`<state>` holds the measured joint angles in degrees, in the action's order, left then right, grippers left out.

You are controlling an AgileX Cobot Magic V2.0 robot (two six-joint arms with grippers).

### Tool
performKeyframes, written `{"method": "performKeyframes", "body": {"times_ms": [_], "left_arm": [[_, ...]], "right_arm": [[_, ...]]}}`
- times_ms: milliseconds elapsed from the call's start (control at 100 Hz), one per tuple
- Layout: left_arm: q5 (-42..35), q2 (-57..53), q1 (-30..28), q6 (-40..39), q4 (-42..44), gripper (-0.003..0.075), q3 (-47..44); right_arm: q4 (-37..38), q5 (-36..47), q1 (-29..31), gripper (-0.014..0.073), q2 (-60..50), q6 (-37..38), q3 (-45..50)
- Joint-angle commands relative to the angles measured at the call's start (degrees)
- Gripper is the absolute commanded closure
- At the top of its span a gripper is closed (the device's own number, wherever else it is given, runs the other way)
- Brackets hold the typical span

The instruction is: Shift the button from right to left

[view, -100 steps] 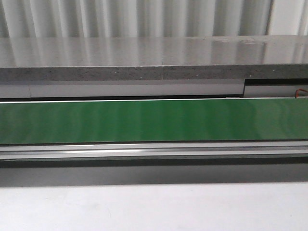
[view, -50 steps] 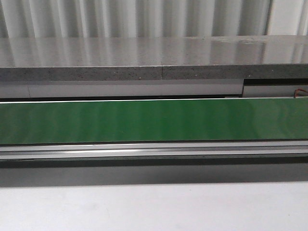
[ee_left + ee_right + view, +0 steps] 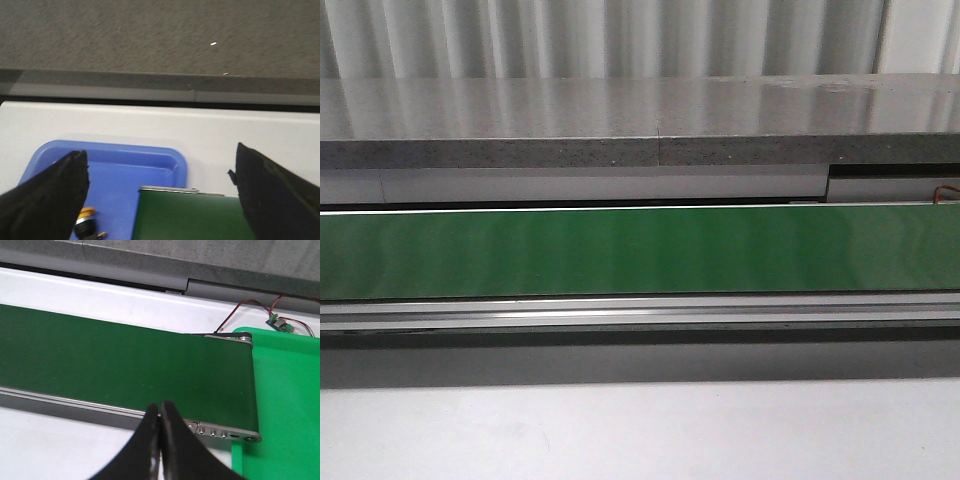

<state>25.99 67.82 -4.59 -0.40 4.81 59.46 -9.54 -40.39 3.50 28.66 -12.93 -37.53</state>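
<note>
Almost nothing has moved since the earlier front pictures: the green conveyor belt [image 3: 640,252] lies across the view as before, with the grey ledge [image 3: 620,125] behind it and the white desk [image 3: 640,430] in front; only the red wire [image 3: 947,191] at the far right edge sits very slightly differently. No arm and no pincer shows in the front view.

The left pincer [image 3: 160,200] is spread wide, its two black fingers [image 3: 47,200] far apart with nothing between them. Just beside the inner edge of that left-hand finger lies the button [image 3: 86,221], resting in the blue tray [image 3: 150,162]. Only its yellow-orange cap and a bit of the black collar show; the rest is cut off by the picture's edge and partly hidden by the finger, so its body cannot be made out. Between the fingers, one end of the green belt overlaps the tray, which sits on the white desk.

The right pincer [image 3: 160,432] is closed, its black fingers [image 3: 175,440] pressed together with nothing held. It hovers over the near metal rail [image 3: 100,410] of the belt. Beyond and to one side of it a green tray [image 3: 285,400] meets the belt's end, cut off by the frame, and a small circuit board [image 3: 281,324] with red and black wires lies past that tray, too small to read
</note>
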Motion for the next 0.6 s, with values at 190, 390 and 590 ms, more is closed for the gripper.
{"method": "performKeyframes", "body": {"times_ms": [190, 390, 590], "left_arm": [[-7.08, -17.18, 9.05, -0.19, -3.61, 0.0210, -9.43], [-7.20, -30.05, 12.55, -0.19, -5.49, 0.0301, -17.06], [-7.20, -41.22, 12.73, -0.19, -6.97, 0.0514, -20.76]], "right_arm": [[-0.48, 4.17, 0.01, 0.0661, 0.08, -0.53, -1.40], [-0.48, 4.17, 0.01, 0.0661, 0.08, -0.53, -1.40], [-0.48, 4.17, 0.01, 0.0661, 0.08, -0.53, -1.40]]}}
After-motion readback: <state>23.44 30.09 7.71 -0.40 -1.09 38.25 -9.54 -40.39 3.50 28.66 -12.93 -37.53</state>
